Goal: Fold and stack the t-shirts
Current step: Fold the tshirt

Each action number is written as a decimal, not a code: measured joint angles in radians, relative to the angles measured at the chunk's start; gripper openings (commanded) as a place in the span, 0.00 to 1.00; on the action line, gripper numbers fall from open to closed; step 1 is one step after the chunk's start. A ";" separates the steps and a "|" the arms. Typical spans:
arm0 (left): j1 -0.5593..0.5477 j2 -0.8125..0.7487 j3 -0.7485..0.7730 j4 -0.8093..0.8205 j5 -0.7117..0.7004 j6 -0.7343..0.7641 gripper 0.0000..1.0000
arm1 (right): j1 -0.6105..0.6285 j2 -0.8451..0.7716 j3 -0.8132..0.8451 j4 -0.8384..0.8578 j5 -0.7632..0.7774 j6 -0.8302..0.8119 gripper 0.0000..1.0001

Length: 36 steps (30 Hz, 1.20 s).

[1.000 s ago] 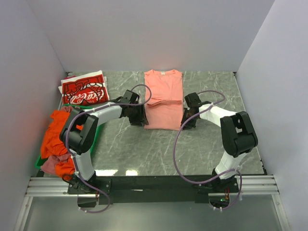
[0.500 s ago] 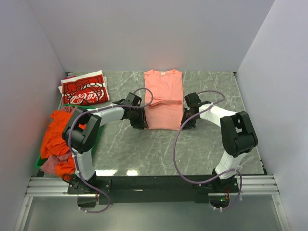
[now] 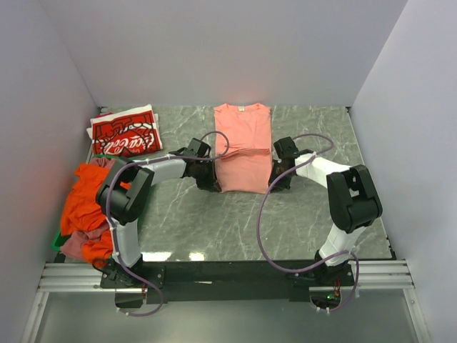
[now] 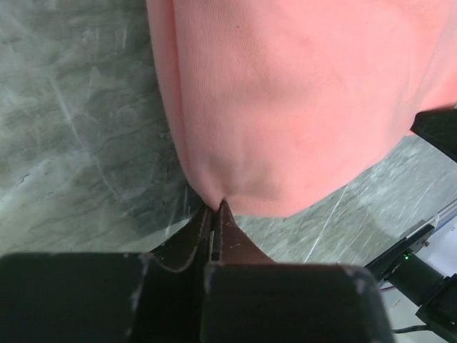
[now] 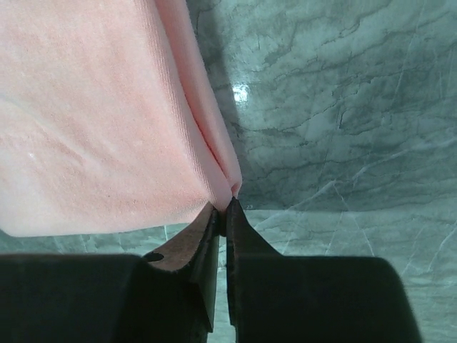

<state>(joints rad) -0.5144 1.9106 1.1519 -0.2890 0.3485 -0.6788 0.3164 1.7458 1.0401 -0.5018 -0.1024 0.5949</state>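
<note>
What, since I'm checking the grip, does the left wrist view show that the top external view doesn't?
Only the left wrist view: the left gripper, jaws closed on a near corner of the salmon-pink t-shirt. Only the top view: the folded red t-shirt at the far left and the orange t-shirt heaped at the left edge. Both: the salmon-pink t-shirt lying on the marble table.
</note>
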 measured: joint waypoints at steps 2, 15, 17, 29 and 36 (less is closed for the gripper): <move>0.000 0.003 0.004 0.000 0.008 0.002 0.00 | 0.000 0.002 0.005 -0.005 0.001 -0.003 0.00; 0.036 -0.197 0.005 -0.079 0.002 -0.014 0.00 | 0.000 -0.138 0.097 -0.133 0.015 -0.010 0.00; 0.036 -0.254 0.005 -0.084 0.003 -0.020 0.00 | 0.000 -0.183 0.105 -0.145 0.017 -0.010 0.00; 0.033 -0.386 -0.103 -0.209 0.026 0.008 0.00 | 0.109 -0.341 0.006 -0.232 0.050 0.034 0.00; 0.022 -0.599 -0.182 -0.324 0.052 0.016 0.00 | 0.230 -0.529 -0.045 -0.317 0.088 0.129 0.00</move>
<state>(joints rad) -0.4923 1.3121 0.9695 -0.6128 0.4004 -0.6628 0.5468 1.2171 0.9955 -0.8185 -0.0143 0.7242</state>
